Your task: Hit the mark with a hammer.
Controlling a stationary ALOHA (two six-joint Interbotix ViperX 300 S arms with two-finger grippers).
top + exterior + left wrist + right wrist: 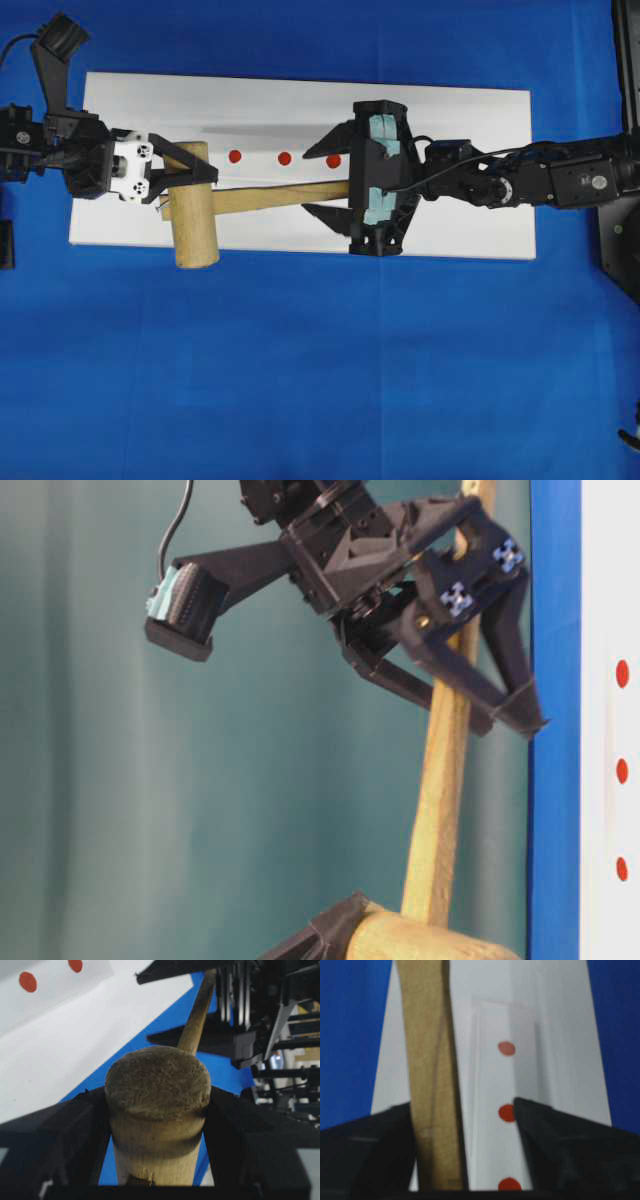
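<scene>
above the white board (460, 110), both grippers flank the hammer (200, 215).

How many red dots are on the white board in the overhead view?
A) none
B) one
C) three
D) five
C: the overhead view shows three red dots in a row on the white board, just above the handle of the hammer.
</scene>
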